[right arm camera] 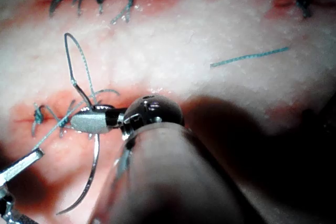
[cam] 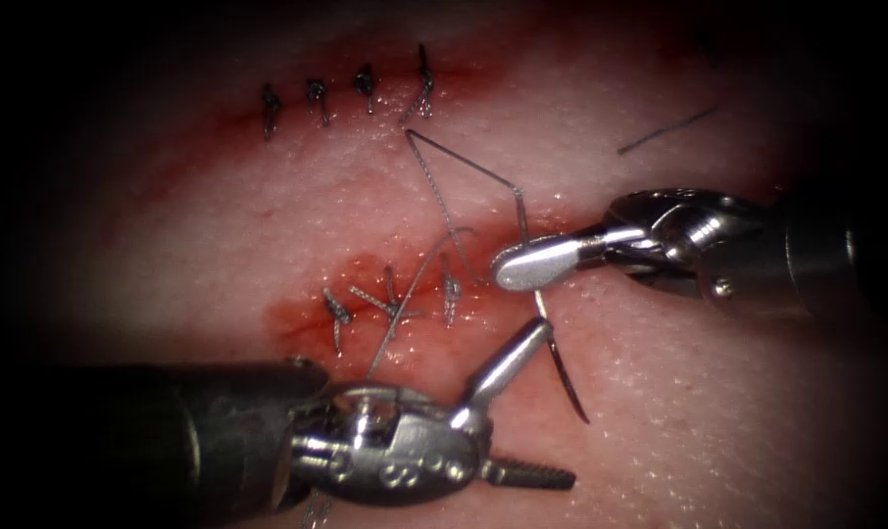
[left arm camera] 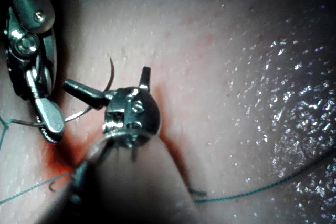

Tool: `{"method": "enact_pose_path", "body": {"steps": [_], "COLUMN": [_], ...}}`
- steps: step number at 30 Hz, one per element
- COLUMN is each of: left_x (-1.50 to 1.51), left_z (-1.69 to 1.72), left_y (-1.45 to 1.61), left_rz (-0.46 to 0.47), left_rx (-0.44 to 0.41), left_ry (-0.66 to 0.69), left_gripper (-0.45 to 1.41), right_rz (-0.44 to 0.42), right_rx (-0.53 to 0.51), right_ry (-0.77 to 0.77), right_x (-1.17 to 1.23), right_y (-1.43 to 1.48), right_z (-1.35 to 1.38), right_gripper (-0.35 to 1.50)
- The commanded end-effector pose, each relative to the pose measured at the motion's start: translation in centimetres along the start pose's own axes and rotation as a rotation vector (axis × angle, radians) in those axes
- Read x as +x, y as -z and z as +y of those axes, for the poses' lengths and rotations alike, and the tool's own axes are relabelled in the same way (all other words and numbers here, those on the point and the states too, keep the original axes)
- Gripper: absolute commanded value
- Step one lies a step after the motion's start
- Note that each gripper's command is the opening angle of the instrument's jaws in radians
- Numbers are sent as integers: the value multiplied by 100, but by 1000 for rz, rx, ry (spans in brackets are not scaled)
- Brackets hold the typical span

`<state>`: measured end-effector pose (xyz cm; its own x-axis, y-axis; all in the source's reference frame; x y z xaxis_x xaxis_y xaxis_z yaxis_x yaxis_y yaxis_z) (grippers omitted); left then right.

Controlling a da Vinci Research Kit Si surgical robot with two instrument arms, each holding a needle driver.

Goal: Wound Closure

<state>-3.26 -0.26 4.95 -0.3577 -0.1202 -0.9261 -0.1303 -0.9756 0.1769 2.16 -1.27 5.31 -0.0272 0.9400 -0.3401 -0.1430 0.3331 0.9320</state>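
Observation:
My right tool [cam: 508, 266] comes in from the right with its jaws shut on the curved needle [cam: 565, 377] near its thread end. The needle arcs down from the jaws to a free tip above the tissue [cam: 718, 411], at the right end of the lower cut [cam: 312, 318]. The right wrist view has the same grip [right arm camera: 84, 121] and the needle [right arm camera: 89, 179] out of the tissue. My left tool [cam: 554, 404] is at the bottom with its jaws wide open and empty, the upper jaw beside the needle's middle. Thread [cam: 464, 162] loops up from the needle towards the upper stitches.
Several dark knotted stitches [cam: 317, 96] line the upper cut, and several more [cam: 393, 302] cross the lower cut amid red fluid. A loose cut end of thread [cam: 665, 132] lies at the upper right. In the left wrist view, green thread [left arm camera: 262, 187] lies over the tissue.

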Motion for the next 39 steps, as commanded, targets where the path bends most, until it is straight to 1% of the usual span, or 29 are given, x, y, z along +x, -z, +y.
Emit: {"method": "enact_pose_path", "body": {"steps": [1,2,3,4,5,6,8,9,13,14,16,19,22,26,32,35,39], "left_x": [-3,-4,-6,-9,-12,-16,-24,-29,-47,-50,-58,-69,-80,-98,-126,-137,-150], "left_z": [2,-1,-6,-12,-16,-22,-29,-34,-47,-48,-46,-43,-42,-44,-41,-39,-39], "left_y": [-2,2,7,12,15,19,23,25,24,22,15,3,-10,-25,-37,-41,-45], "left_rz": [8,13,18,23,27,24,-10,-63,-215,-237,-281,-351,-424,-504,-607,-642,-663], "left_rx": [-10,-16,-22,-31,-37,-43,-38,-30,-31,-38,-79,-123,-138,-170,-217,-226,-250], "left_ry": [26,46,71,115,140,170,192,189,263,292,346,370,375,384,378,386,394], "left_gripper": [118,111,84,54,14,-32,-45,-45,-45,-45,-45,-45,-45,-45,-45,-45,-45], "right_rz": [19,32,50,62,70,82,96,102,126,131,141,162,169,178,181,181,182], "right_rx": [-3,-2,-1,0,1,4,6,5,7,8,7,7,4,2,6,11,9], "right_ry": [56,89,132,164,191,216,247,274,336,347,382,428,475,539,587,613,673], "right_x": [-4,-1,3,6,8,11,15,17,20,20,21,22,22,22,22,21,20], "right_y": [-3,-2,-1,0,0,0,-1,-1,0,1,1,1,1,1,0,-1,-2], "right_z": [6,7,7,7,7,6,4,4,4,5,6,7,7,6,6,6,6], "right_gripper": [-35,-35,-35,-35,-35,-35,-35,-35,-35,-35,-35,-35,-35,-35,-35,-35,-35]}}
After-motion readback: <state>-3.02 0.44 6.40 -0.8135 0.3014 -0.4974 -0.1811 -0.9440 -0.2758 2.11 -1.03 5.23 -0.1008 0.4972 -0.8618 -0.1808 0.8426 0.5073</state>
